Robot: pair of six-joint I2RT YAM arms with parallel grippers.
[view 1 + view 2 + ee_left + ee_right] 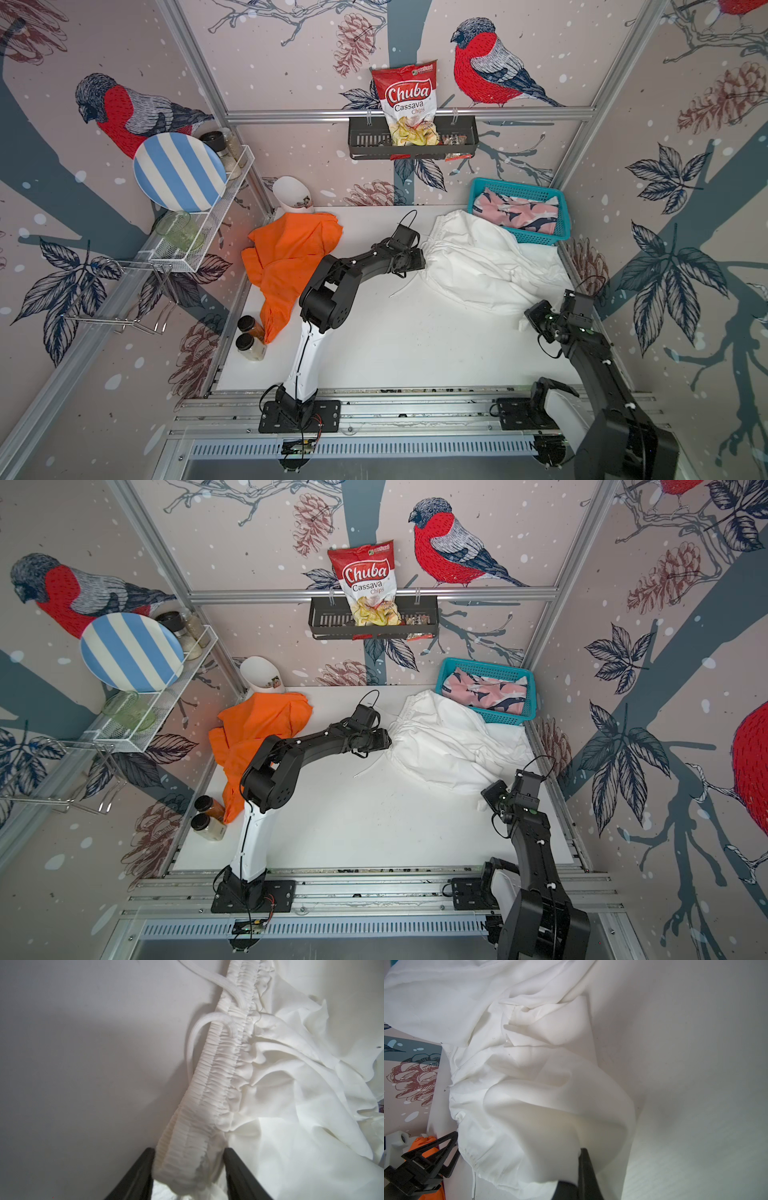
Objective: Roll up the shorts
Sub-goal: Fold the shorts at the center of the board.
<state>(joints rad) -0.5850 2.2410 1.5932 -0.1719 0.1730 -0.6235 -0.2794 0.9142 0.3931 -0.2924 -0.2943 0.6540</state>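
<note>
White table (415,345), in a top view: L gripper (189,1153) fingers closing around waistband (218,1076) of white shorts (486,266), right of centre; R gripper (532,322) clenched on their leg end, lower right. Risk: thin cloth slips out when pulled, or loose drawstring (199,1026) catches, so roll goes crooked.

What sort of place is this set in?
Likely a mock household booth for robot trials: wallpapered panels on an aluminium frame, a striped plate on a wire rack, and white shorts beside a teal basket.
</note>
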